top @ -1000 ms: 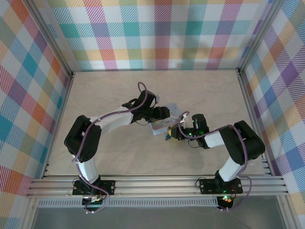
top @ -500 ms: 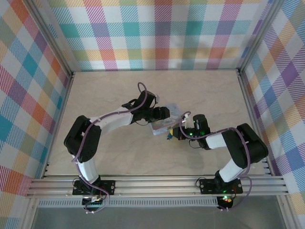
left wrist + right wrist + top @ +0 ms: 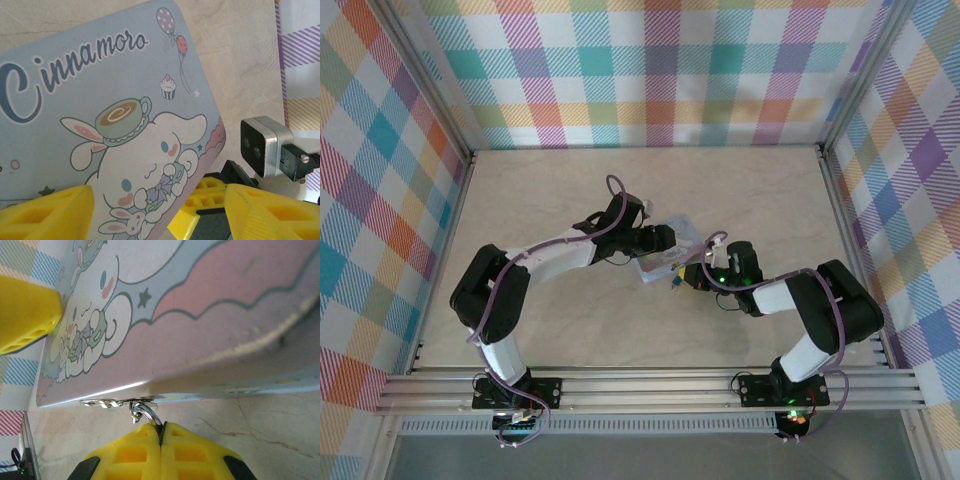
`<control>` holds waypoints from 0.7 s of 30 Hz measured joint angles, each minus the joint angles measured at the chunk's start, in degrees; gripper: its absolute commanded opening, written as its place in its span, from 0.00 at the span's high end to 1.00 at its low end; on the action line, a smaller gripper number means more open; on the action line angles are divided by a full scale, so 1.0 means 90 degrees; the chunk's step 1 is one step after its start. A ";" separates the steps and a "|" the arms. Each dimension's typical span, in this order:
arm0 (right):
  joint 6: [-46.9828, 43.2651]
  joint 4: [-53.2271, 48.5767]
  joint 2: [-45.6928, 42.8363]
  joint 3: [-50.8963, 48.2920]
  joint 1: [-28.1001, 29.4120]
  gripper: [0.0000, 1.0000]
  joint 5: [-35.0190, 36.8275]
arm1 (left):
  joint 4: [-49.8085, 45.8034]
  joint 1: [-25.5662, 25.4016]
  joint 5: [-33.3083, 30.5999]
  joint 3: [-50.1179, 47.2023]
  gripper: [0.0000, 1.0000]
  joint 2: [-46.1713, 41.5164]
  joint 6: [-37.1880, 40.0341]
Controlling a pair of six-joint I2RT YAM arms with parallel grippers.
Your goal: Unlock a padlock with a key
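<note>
The padlock's thin silvery shackle (image 3: 145, 412) loops through the metal hasp (image 3: 107, 403) on the edge of the light-blue cartoon tin (image 3: 210, 305). My right gripper (image 3: 161, 427) is shut on the padlock, and the blue body shows past its yellow fingers. The key is hidden. My left gripper (image 3: 159, 210) stands open over the tin's lid (image 3: 100, 90), one yellow finger on each side of the tin's corner. In the top view the tin (image 3: 656, 266) lies mid-table between the left gripper (image 3: 662, 240) and the right gripper (image 3: 678, 281).
The right gripper's yellow fingers (image 3: 210, 200) and its wrist camera (image 3: 262, 147) sit close beside the tin's corner. A left finger (image 3: 25, 315) hangs over the lid. Bare marble tabletop (image 3: 560, 200) surrounds the tin, enclosed by plaid walls (image 3: 650, 70).
The right wrist has shifted slightly while staying shut at the tin's edge. The left arm has settled a little. The tin has stayed put.
</note>
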 measured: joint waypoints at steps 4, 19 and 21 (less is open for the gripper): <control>0.0250 -0.0027 -0.0070 0.0000 -0.0005 0.97 0.0114 | 0.0066 -0.0017 -0.0041 -0.0070 0.29 -0.0041 -0.0041; 0.0673 -0.0231 -0.0345 0.0000 -0.0078 0.98 0.0731 | 0.0073 -0.0070 -0.0138 -0.0165 0.27 -0.0146 -0.0136; 0.0673 -0.0299 -0.0444 0.0000 -0.0119 0.98 0.0809 | 0.0036 -0.0080 -0.0158 -0.0165 0.26 -0.0160 -0.0134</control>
